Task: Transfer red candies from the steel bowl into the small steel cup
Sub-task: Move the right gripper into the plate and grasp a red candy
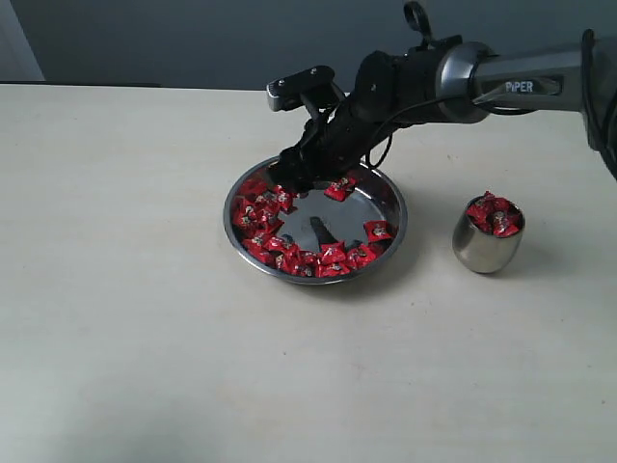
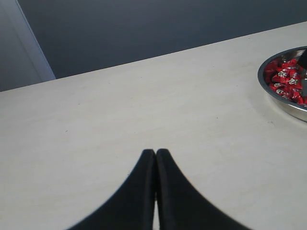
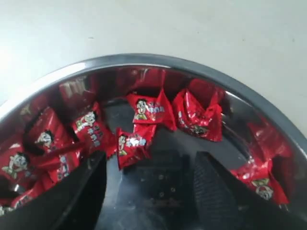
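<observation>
The steel bowl [image 1: 397, 217] stands mid-table, with red candies [image 1: 260, 207] lying mostly along its left and near sides. My right gripper [image 1: 289, 178] reaches down into the bowl's far-left part. In the right wrist view this gripper [image 3: 149, 160] is open just above the bare mirror bottom, and nothing sits between its fingers. One candy [image 3: 130, 146] lies just ahead of one fingertip. The small steel cup [image 1: 487, 249] stands upright to the right of the bowl, with red candies [image 1: 495, 214] heaped in it. My left gripper [image 2: 156, 153] is shut and empty over bare table, away from the bowl [image 2: 288, 106].
The pale table top [image 1: 145, 318] stretches wide around the bowl and the cup. A dark wall [image 1: 193, 39] runs behind the table's far edge. The right arm [image 1: 511, 82] spans the space above and behind the cup.
</observation>
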